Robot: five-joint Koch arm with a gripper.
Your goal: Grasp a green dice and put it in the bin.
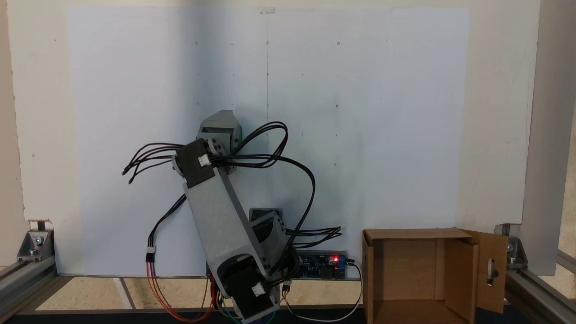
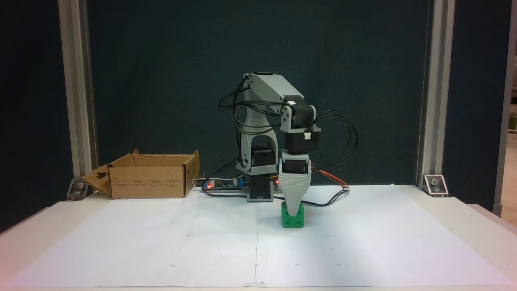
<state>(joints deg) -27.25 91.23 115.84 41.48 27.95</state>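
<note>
Though the end effector (image 2: 293, 210) is down on the green dice (image 2: 293, 219) mid-tabletop, I cannot tell its grip; the bin (image 2: 149, 182) waits at the back edge.

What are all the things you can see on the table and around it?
green dice: one, bright green, on the white paper near the middle of the table, under the tip of the end effector.
bin: one, brown cardboard, open, at the table's back edge; on the left in this fixed view, bottom right from above.
white paper: one big sheet, white, covering most of the table.
circuit board: one, blue with a red light, beside the arm's base.
metal frame posts: grey, upright at the table's back corners.
black cables: several, looping off the arm.
end effector: one, grey, pointing down over the dice.
</note>
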